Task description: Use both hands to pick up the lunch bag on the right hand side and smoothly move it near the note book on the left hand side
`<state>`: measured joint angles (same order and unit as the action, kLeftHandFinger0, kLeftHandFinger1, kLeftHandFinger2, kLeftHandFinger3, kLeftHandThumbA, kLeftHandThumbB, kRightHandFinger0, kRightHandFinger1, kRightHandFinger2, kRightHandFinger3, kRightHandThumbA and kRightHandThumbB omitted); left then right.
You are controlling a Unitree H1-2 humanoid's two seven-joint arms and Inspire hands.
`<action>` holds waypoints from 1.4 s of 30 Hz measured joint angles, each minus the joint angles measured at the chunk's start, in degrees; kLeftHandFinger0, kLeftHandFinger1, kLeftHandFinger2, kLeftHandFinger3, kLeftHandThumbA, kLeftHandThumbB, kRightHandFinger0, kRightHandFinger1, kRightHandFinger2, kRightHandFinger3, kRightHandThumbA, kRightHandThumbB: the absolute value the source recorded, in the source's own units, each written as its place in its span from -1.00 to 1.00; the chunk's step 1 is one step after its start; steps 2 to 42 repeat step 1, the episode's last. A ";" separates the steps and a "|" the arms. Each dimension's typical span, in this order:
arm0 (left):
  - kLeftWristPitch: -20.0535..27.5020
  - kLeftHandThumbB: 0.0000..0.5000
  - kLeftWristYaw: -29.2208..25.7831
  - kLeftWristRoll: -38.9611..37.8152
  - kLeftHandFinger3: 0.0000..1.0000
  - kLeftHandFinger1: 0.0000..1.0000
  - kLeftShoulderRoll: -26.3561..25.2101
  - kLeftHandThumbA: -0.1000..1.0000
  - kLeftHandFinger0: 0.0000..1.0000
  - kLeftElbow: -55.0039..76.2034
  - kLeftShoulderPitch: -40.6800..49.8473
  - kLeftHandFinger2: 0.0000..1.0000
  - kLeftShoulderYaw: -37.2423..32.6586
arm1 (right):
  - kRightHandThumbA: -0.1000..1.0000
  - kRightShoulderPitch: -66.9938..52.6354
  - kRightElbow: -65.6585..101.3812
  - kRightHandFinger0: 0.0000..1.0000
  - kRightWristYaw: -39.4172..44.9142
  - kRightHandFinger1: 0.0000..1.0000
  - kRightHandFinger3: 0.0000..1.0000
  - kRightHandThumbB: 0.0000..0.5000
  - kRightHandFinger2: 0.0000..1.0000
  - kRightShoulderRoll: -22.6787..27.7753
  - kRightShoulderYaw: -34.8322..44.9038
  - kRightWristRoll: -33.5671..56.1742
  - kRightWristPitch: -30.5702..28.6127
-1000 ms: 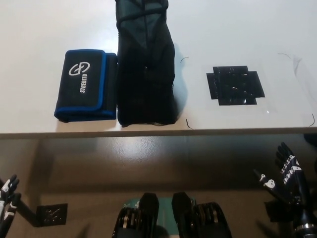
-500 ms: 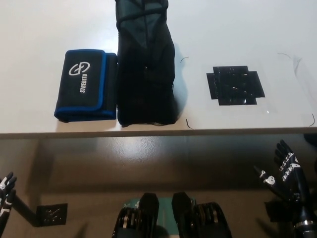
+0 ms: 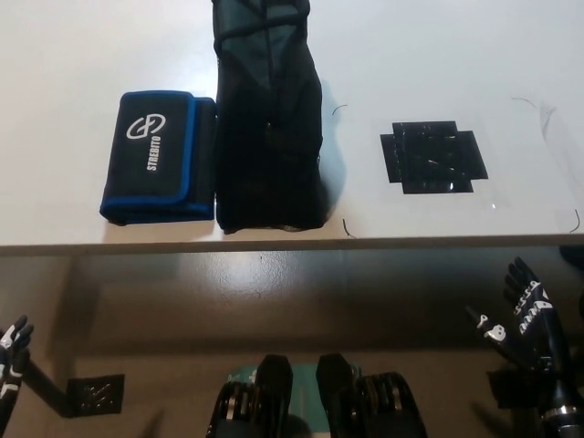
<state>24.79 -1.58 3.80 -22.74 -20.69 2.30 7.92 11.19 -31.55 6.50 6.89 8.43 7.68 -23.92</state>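
Lunch bag point(image 3: 268, 128), dark and tall, lies on the white desk point(image 3: 73, 46), apart from both hands. Nearest the camera, below the desk's front edge, the black left robot hand point(image 3: 11, 351) shows only partly at the lower left corner, holding nothing, and I cannot tell how its fingers are set. The black right robot hand point(image 3: 520, 315) hangs at the lower right, released, fingers spread. Farther up, on the desk, the bag's left side touches a black, blue-edged notebook point(image 3: 157, 155). A black tape mark point(image 3: 433, 156) sits well apart to its right.
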 measured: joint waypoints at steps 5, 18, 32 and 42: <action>0.00 -0.17 0.00 0.00 1.00 1.00 0.00 1.00 1.00 0.00 0.00 1.00 0.00 | 1.00 0.00 0.00 1.00 0.00 1.00 1.00 -0.16 1.00 0.00 0.00 0.00 0.00; 0.00 -0.17 0.00 0.00 1.00 1.00 0.00 1.00 1.00 0.00 0.00 1.00 0.00 | 1.00 0.00 0.00 1.00 0.00 1.00 1.00 -0.16 1.00 0.00 0.00 0.00 0.00; 0.00 -0.17 0.00 0.00 1.00 1.00 0.00 1.00 1.00 0.00 0.00 1.00 0.00 | 1.00 0.00 0.00 1.00 0.00 1.00 1.00 -0.16 1.00 0.00 0.00 0.00 0.00; 0.00 -0.17 0.00 0.00 1.00 1.00 0.00 1.00 1.00 0.00 0.00 1.00 0.00 | 1.00 0.00 0.00 1.00 0.00 1.00 1.00 -0.16 1.00 0.00 0.00 0.00 0.00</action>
